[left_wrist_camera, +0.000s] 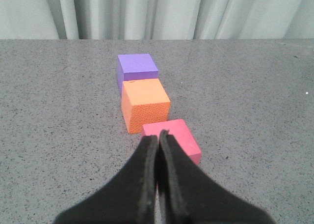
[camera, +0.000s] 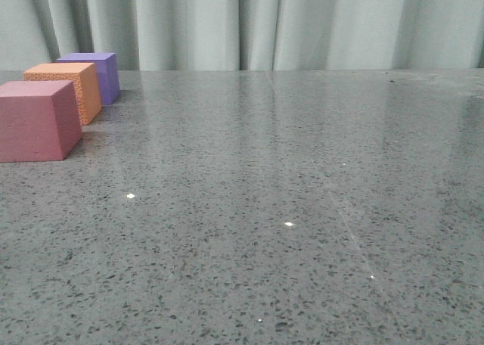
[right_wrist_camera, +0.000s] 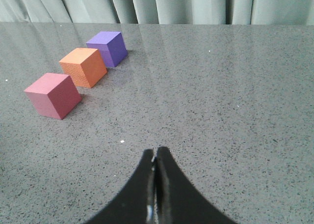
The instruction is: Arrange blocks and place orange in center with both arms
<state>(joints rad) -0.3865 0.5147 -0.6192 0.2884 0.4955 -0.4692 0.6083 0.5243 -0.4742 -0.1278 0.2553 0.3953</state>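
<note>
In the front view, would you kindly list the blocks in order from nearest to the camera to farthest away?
pink block → orange block → purple block, a row running away from the camera along the left side of the table.

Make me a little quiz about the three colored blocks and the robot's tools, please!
1. True or false: the orange block sits between the pink block and the purple block.
2. Which block is nearest the left tool? A pink, B purple, C orange.
3. Fill in: the right tool is holding ____.

Key: 1 true. 2 A. 3 nothing; it is shut and empty, like the left tool.
</note>
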